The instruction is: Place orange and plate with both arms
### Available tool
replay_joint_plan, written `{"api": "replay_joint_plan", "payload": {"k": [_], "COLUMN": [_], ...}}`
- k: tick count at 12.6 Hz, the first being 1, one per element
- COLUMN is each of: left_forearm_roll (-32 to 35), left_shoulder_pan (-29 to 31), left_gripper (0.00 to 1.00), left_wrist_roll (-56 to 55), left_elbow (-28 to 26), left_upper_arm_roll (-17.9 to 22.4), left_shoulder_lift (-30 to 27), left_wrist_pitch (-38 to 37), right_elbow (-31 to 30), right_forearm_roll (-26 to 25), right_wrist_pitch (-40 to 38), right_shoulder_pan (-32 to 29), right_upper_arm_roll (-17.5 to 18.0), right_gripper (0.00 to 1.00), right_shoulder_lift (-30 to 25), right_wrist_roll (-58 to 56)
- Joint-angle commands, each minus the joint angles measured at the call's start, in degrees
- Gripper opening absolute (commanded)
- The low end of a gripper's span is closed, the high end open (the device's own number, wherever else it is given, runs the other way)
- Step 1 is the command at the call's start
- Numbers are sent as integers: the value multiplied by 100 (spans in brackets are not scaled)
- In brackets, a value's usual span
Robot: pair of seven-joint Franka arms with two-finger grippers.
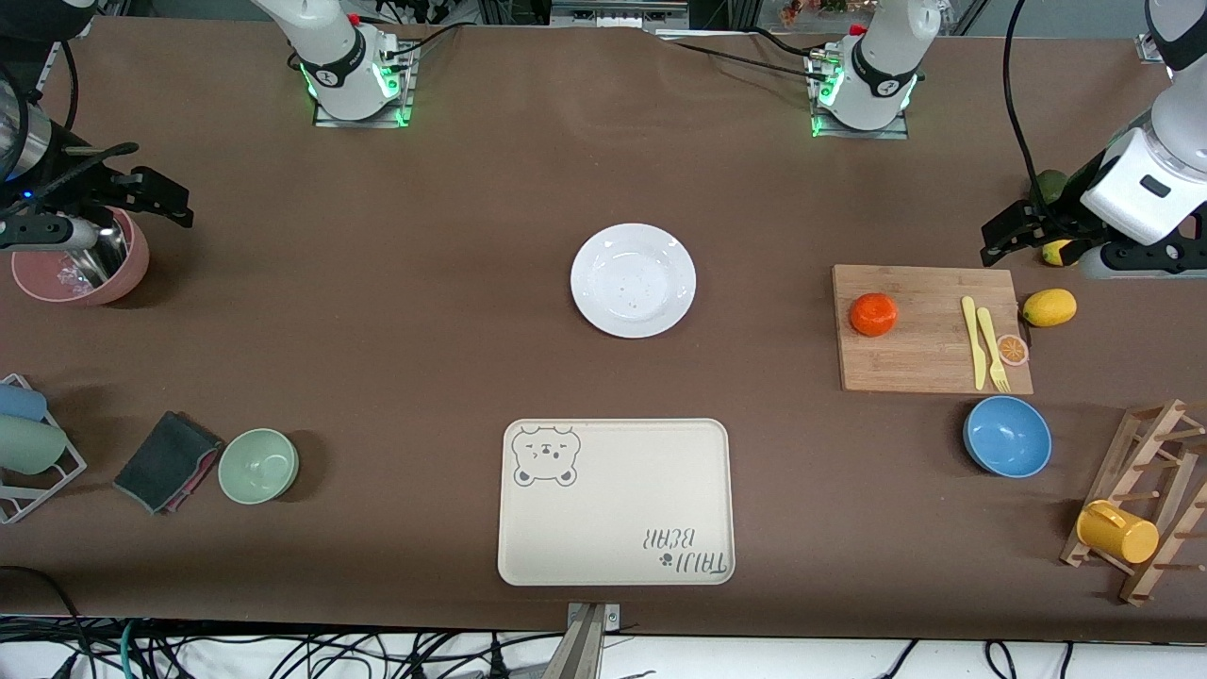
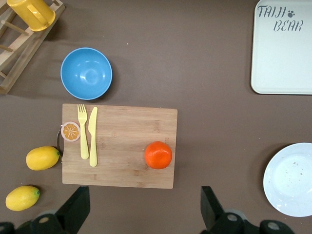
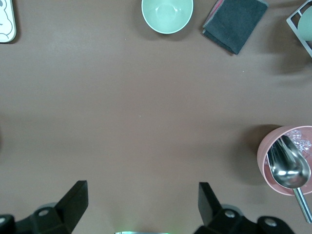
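The beige bear tray (image 1: 615, 502) is positioned nearest the front camera, at the middle of the table. All other positions are referenced to this tray. The plate (image 1: 633, 280) is located farther from the camera than the tray, upright and empty, well apart from it. The orange (image 1: 873, 314) is located toward the left arm's end of the table from the tray, resting on a wooden cutting board (image 1: 929, 330). On the same board a yellow fork and knife (image 1: 985, 341) are laid side by side, and an orange-slice disc (image 1: 1013, 350) is set at the board's edge. A blue bowl (image 1: 1007, 437) is placed between the board and the camera side. A green bowl (image 1: 258, 465) is placed toward the right arm's end from the tray.

The left gripper (image 1: 1023, 231) is held over the table near the lemons (image 2: 43, 158), with its jaws apart and empty. The right gripper (image 1: 156, 198) is held beside a pink cup (image 1: 85, 264) containing a metal spoon (image 3: 290, 168), with its jaws apart and empty.
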Motion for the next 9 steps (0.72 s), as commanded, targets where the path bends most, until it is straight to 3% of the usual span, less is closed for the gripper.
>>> {"api": "replay_joint_plan", "payload": {"k": [1, 9], "left_forearm_roll": [-108, -108], "left_shoulder_pan": [34, 8], "left_gripper": [100, 100], "left_wrist_roll": [130, 130], "left_elbow": [-39, 66], "left_upper_arm_roll": [2, -15], "left_shoulder_lift": [-85, -41], "left_wrist_pitch": [-60, -68], "right_elbow": [39, 31], "right_forearm_roll": [-17, -17], "right_wrist_pitch": [-14, -14], "right_shoulder_pan": [-5, -5], "right_upper_arm_roll": [15, 15], "right_gripper": [100, 100], "right_shoulder_lift": [-3, 6], "right_wrist_roll": [15, 15]}}
